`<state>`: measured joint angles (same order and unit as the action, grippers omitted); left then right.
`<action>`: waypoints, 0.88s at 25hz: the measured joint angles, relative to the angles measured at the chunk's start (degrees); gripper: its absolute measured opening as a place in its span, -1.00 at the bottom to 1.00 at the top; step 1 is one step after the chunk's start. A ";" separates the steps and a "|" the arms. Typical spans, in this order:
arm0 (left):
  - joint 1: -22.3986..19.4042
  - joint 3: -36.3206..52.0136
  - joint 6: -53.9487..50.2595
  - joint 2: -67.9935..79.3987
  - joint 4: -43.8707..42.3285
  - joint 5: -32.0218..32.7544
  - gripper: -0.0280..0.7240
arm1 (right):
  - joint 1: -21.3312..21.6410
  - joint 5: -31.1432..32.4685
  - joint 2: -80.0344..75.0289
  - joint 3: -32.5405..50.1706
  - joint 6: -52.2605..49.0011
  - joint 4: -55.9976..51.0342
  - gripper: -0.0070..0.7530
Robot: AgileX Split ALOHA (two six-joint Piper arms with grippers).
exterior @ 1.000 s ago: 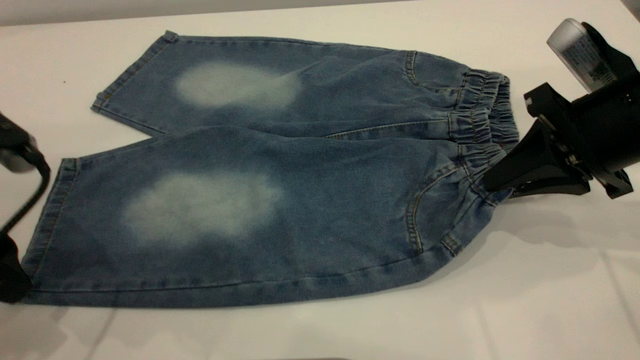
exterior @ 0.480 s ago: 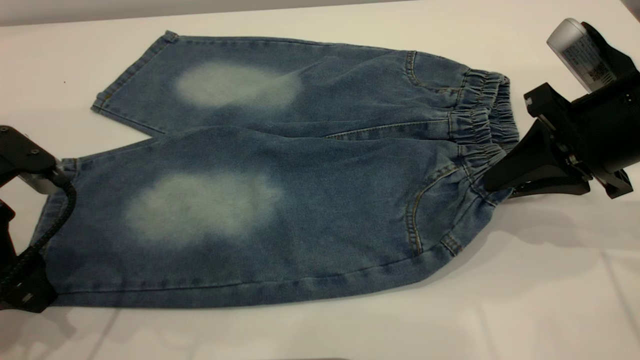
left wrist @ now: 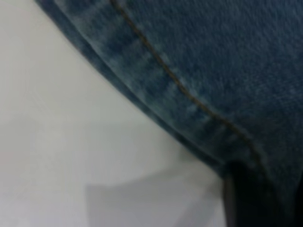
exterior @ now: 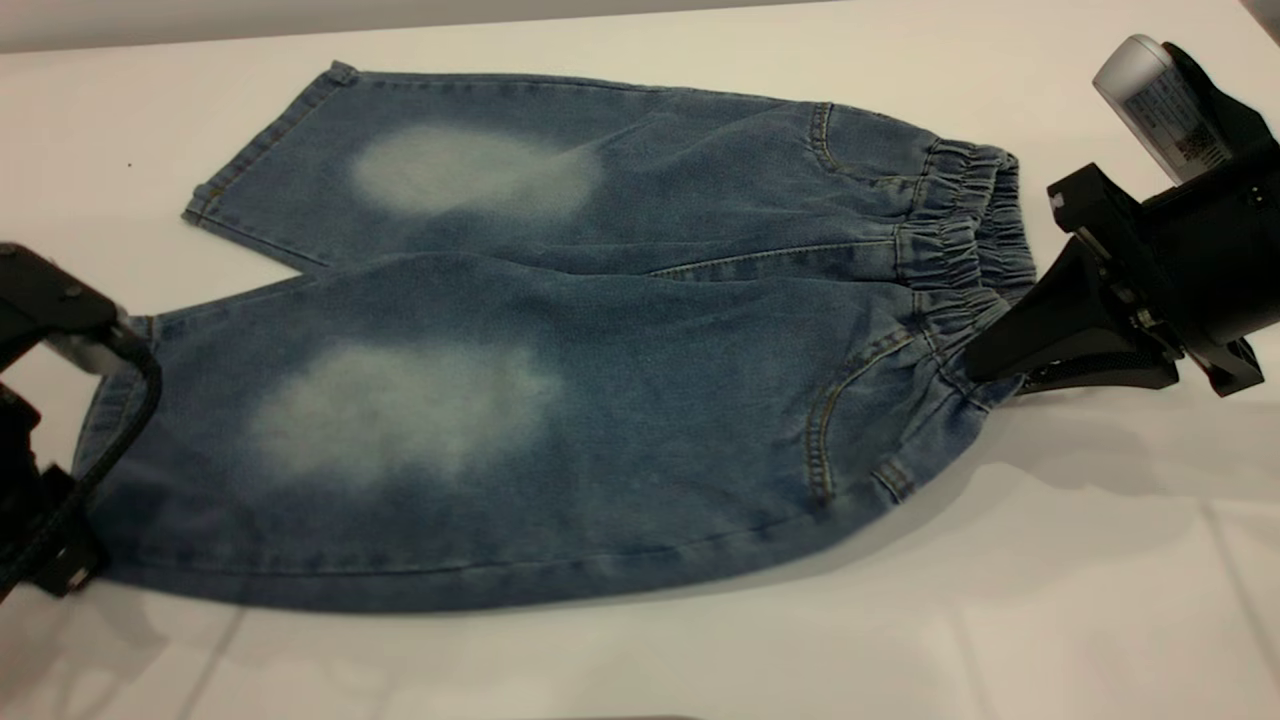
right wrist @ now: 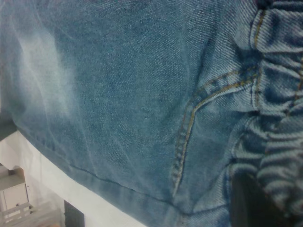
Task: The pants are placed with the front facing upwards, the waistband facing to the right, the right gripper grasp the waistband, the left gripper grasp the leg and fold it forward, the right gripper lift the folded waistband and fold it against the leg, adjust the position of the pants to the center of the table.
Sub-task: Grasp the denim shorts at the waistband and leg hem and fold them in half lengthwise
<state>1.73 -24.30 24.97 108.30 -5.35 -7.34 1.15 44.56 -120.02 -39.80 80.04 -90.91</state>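
The blue denim pants (exterior: 600, 350) lie flat on the white table (exterior: 1000, 600), front up, with a pale patch on each leg. The gathered waistband (exterior: 965, 235) points right. My right gripper (exterior: 985, 370) is shut on the waistband's near corner, which is lifted slightly off the table. In the right wrist view one dark finger (right wrist: 248, 203) is pressed into the ruffled waistband (right wrist: 279, 94). My left gripper (exterior: 70, 560) sits at the near leg's hem corner at the far left, closing on the cloth. In the left wrist view the stitched hem (left wrist: 180, 90) runs into a dark finger (left wrist: 236, 198).
The far leg (exterior: 450, 170) lies flat towards the back of the table. Bare white tabletop surrounds the pants, widest at the front right. The left arm's black cable (exterior: 120, 430) loops over the near leg's hem.
The left gripper came in from the left edge onto the near leg's hem corner and began closing there. The near edge of the pants shifted slightly. The right gripper held still.
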 joint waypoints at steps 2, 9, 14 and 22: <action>0.00 -0.12 0.00 0.17 0.00 -0.87 -0.69 | 0.00 0.49 0.00 0.00 0.00 0.00 -0.87; 2.22 -0.12 0.00 -2.34 -0.05 0.24 -0.78 | 0.00 4.90 0.00 0.00 -1.97 3.04 -0.87; 6.01 0.04 0.00 -11.83 -0.05 5.71 -0.78 | 0.05 10.46 0.00 0.28 -5.43 7.03 -0.87; 6.29 0.39 -2.07 -35.78 -0.10 18.18 -0.78 | 1.96 13.54 7.48 9.68 -5.38 7.41 -0.87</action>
<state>8.01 -23.90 22.90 72.52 -5.45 10.84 3.12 58.11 -112.54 -30.12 74.66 -83.50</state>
